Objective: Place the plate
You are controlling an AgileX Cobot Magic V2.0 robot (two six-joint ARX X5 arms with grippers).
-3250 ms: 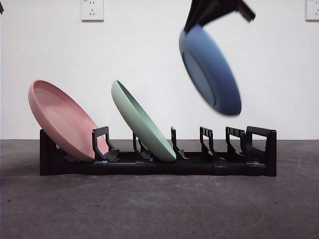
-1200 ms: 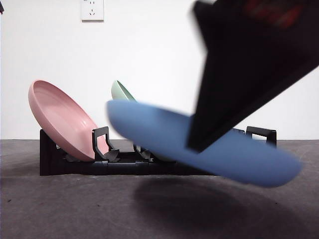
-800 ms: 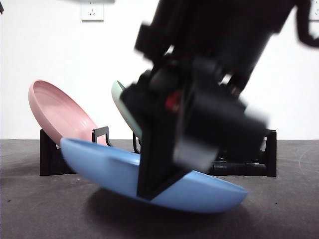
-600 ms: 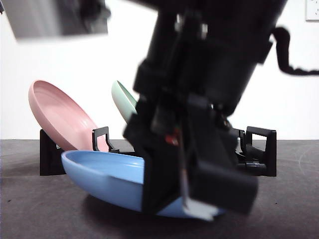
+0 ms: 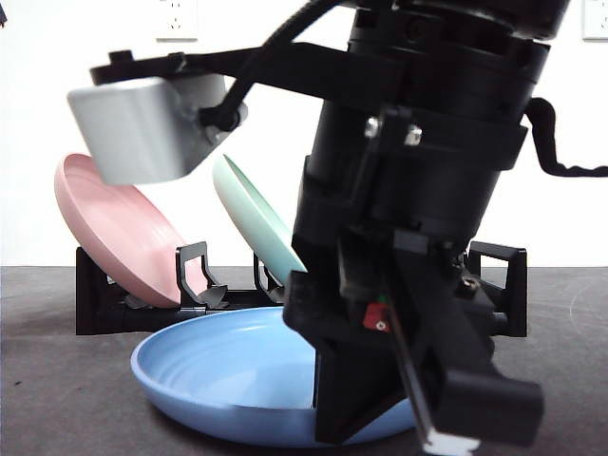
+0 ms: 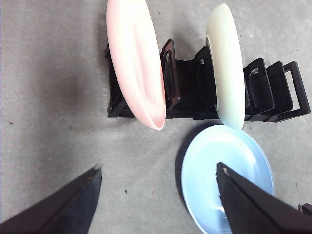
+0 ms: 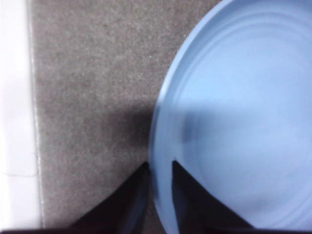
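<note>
A: While the pink plate is leaning in the far-left slot of the black rack and the green plate is leaning in a slot further right, where is the blue plate sitting?

B: It is lying bowl-up on the grey table, just in front of the rack, below the green plate. Whether its rim is fully resting on the table under the arm, I cannot tell.

A: And the right gripper?

B: Its two jaws are pinching the blue plate's near-right rim, one inside the lip and one outside, with only the rim's thickness between them. In the front view it is filling the right half, big and dark.

A: So how should this step go?

B: I judge the plate is being set down here. The jaws should be opening only a little, then rising straight up, so the inner one is not dragging the lip and tipping the plate.

A: The left gripper?

B: It is hanging high over the table's left side, jaws spread wide, holding nothing. Keeping it clear seems wise.
</note>
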